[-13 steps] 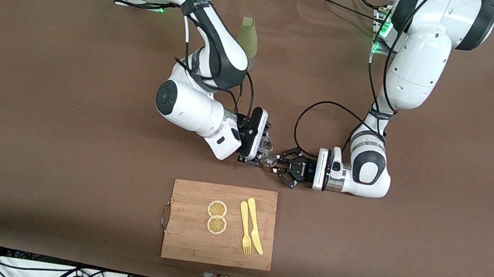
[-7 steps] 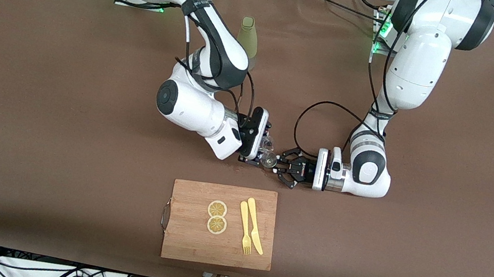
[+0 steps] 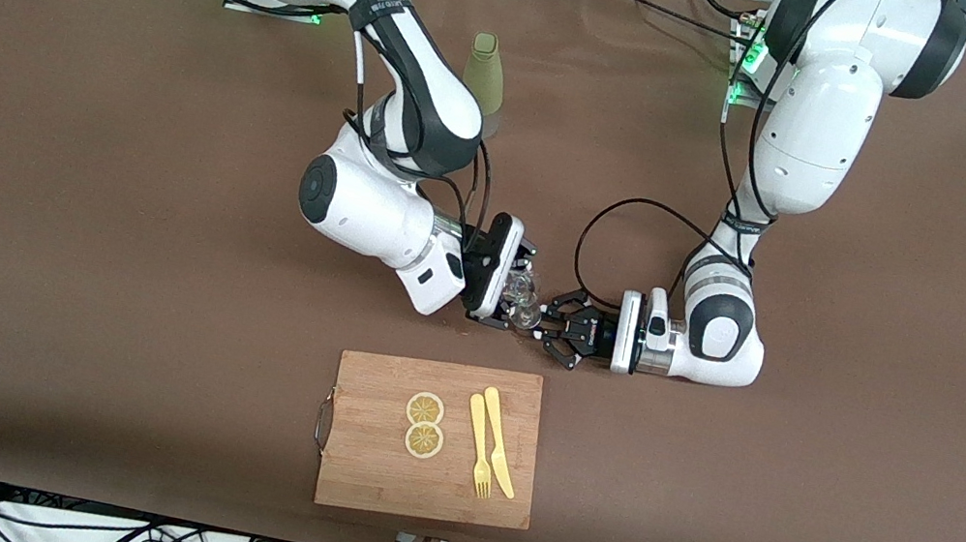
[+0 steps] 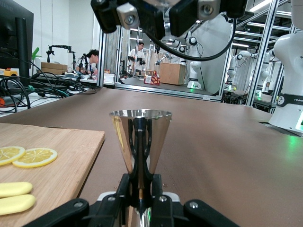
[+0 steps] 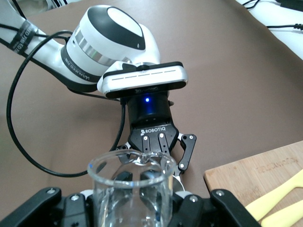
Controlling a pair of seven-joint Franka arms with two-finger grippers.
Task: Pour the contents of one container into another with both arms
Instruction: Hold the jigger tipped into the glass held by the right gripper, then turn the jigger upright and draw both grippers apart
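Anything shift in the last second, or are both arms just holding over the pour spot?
The right arm's elbow and wrist rolled a little, tipping the glass cup further toward the jigger. The right gripper stays shut on the cup, the left gripper on the jigger. Bottle, cutting board, lemon slices and cutlery unchanged.

We find both white arms bent low over mid-table, left wrist level, right wrist tilted down, grippers facing each other. The right gripper [image 3: 520,302] is clamped on what it carries, tipped toward the left gripper [image 3: 551,320] — likewise clamped.
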